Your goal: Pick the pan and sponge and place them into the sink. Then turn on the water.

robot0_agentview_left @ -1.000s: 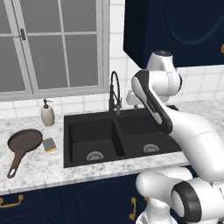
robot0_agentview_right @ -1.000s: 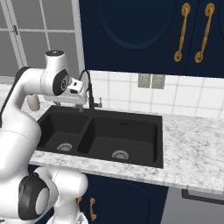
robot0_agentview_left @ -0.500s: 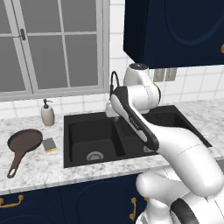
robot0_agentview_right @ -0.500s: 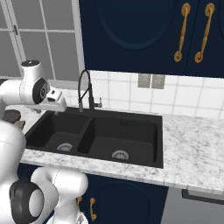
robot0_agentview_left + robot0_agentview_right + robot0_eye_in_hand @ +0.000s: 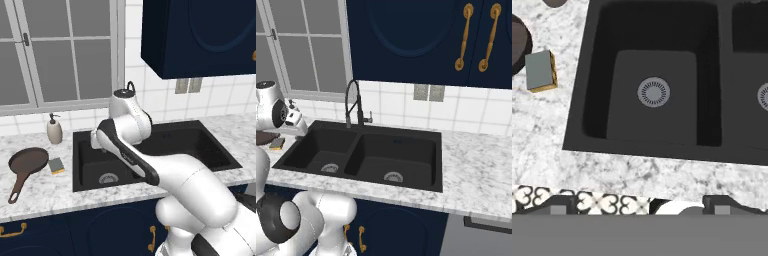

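Note:
The round dark brown pan (image 5: 28,161) lies on the counter left of the sink, its long handle pointing toward the front edge. Beside it, between pan and sink, rests the small grey-green and yellow sponge (image 5: 56,165). The black double-basin sink (image 5: 202,146) holds nothing. My gripper (image 5: 96,145) hangs over the left basin's left side, pointing down. In the hand view the gripper (image 5: 639,207) is open, fingertips (image 5: 559,205) far apart, nothing between them. That view looks down on the left drain (image 5: 654,92), the sponge (image 5: 540,71) and the pan's rim (image 5: 517,50). No water runs from the faucet (image 5: 353,102).
A cream soap dispenser (image 5: 54,129) stands at the back of the counter by the window, behind the sponge. Marble counter (image 5: 476,170) stretches to the right of the sink. Dark blue wall cabinets (image 5: 200,35) hang above the right side.
The arm has swung left from the faucet area across the sink to above the left basin's left edge. The jaws have opened slightly wider. Pan and sponge have not moved.

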Controlling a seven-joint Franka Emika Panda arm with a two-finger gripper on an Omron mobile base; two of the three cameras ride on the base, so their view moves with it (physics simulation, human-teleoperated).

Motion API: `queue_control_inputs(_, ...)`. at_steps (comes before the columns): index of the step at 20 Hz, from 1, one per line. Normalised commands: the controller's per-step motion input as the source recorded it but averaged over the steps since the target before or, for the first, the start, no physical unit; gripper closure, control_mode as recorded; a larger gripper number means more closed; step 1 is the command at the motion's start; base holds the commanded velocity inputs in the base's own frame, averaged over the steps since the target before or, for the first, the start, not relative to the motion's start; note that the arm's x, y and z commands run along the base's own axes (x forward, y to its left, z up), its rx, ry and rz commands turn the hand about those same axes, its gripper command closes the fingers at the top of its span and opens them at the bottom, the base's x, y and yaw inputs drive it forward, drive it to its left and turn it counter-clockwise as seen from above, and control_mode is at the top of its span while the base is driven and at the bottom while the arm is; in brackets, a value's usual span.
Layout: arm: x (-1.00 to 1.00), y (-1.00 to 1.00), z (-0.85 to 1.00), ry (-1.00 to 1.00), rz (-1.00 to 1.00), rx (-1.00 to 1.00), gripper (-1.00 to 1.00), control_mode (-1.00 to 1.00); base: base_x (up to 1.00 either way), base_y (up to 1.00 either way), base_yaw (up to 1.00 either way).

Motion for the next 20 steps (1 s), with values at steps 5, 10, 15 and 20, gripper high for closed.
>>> queue_control_inputs(5,0.0,1.0,-0.16,0.16,0.03,-0.04,-1.0,-1.0,0.0,0.0,0.0)
queue_control_inputs(10,0.0,0.95,-0.18,0.12,0.01,-0.05,-1.0,-1.0,0.0,0.0,0.0)
queue_control_inputs(15,0.01,0.92,-0.2,0.05,0.0,-0.13,-1.0,-1.0,0.0,0.0,0.0)
queue_control_inputs(20,0.12,0.81,-0.33,0.04,0.0,-0.05,-1.0,-1.0,0.0,0.0,0.0)
